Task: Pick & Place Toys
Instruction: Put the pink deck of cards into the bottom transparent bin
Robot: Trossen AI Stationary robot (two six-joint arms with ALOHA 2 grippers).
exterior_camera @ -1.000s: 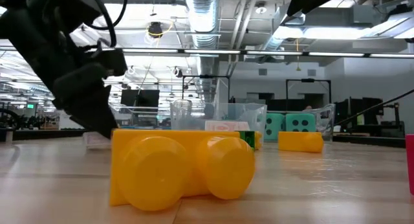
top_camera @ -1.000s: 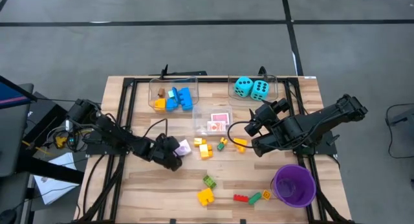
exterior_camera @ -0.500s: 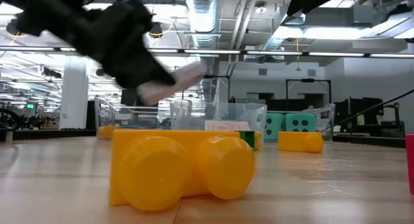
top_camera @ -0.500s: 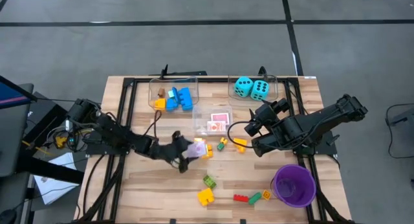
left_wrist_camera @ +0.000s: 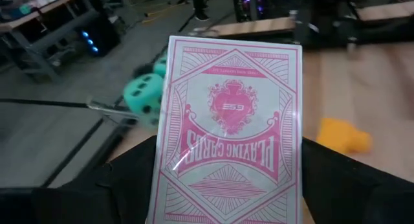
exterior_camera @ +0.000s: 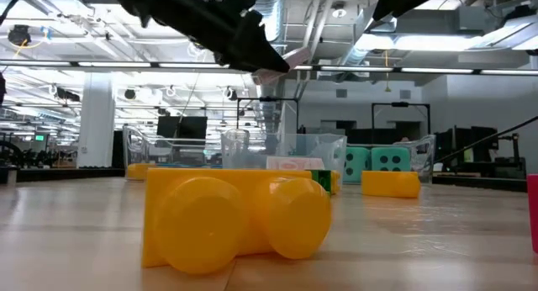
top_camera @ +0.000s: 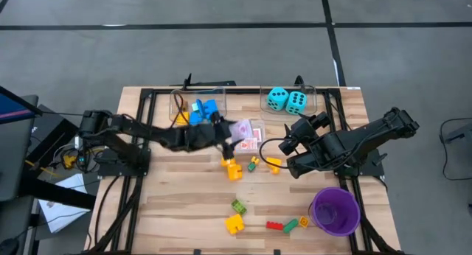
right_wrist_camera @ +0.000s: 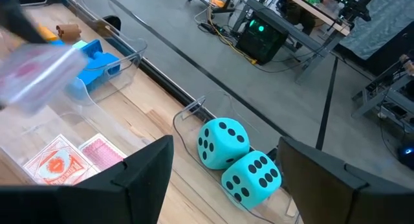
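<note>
The left gripper (top_camera: 234, 131) hangs above the middle clear bin (top_camera: 254, 124) at the far side of the table (top_camera: 177, 211), its jaws closed on a pink card pack (left_wrist_camera: 229, 130). Two more packs (right_wrist_camera: 71, 156) lie in that bin. The right gripper (top_camera: 289, 143) waits right of the bin, jaws apart and empty, near the two turquoise dice (top_camera: 287, 100).

Glossy film wraps the card pack (left_wrist_camera: 229, 136); smooth plastic yellow brick (exterior_camera: 235, 219) shines on the pale wooden worktop (top_camera: 177, 211).
</note>
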